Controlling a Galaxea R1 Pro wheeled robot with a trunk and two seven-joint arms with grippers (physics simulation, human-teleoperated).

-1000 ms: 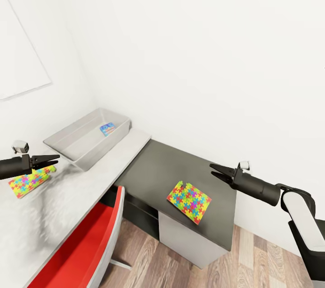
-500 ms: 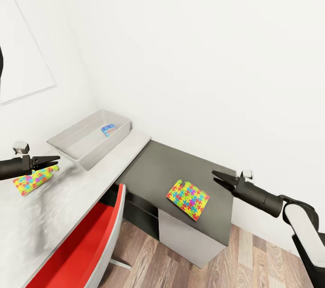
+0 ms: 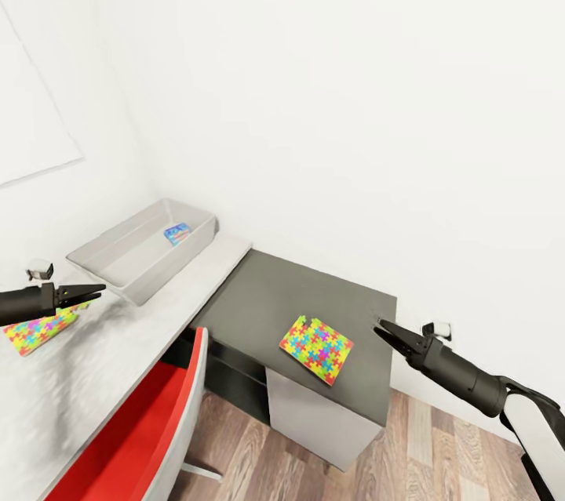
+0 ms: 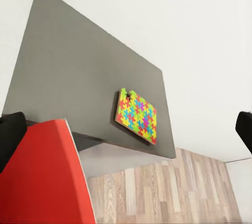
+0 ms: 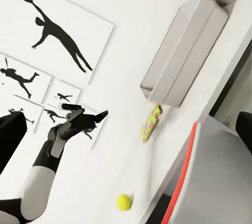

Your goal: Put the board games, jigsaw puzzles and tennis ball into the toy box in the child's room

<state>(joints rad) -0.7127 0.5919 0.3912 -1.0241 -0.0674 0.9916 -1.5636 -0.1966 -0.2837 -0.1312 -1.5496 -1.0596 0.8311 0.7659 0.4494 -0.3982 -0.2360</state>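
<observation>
The shallow light grey rectangular toy box [image 3: 141, 248] sits at the far end of the glossy white-grey table [image 3: 118, 344], close against the wall, where either arm could reach over its low walls. One small bluish flat board game [image 3: 176, 233] already lies on its floor near the far corner, so that part of the job looks done.

A thin flat jigsaw puzzle of yellow, pink, blue and green pieces [image 3: 31, 328] lies on the table top short of the box, just under the left gripper [image 3: 92, 291]. That gripper hangs above it with its jaws wide open and nothing between them, probably poised for a pick.

The second multicoloured jigsaw puzzle [image 3: 315, 339] lies flat on the lower dark grey side unit [image 3: 314, 305], towards its front edge. The right gripper [image 3: 382, 326] hovers off the unit's front right corner, its jaws wide open and empty, aimed towards this puzzle.

In the right wrist view the small yellow-green tennis ball [image 5: 124, 201] rests on the table near its front edge, well apart from the box. A red chair [image 3: 133, 438] stands tucked against that edge.
</observation>
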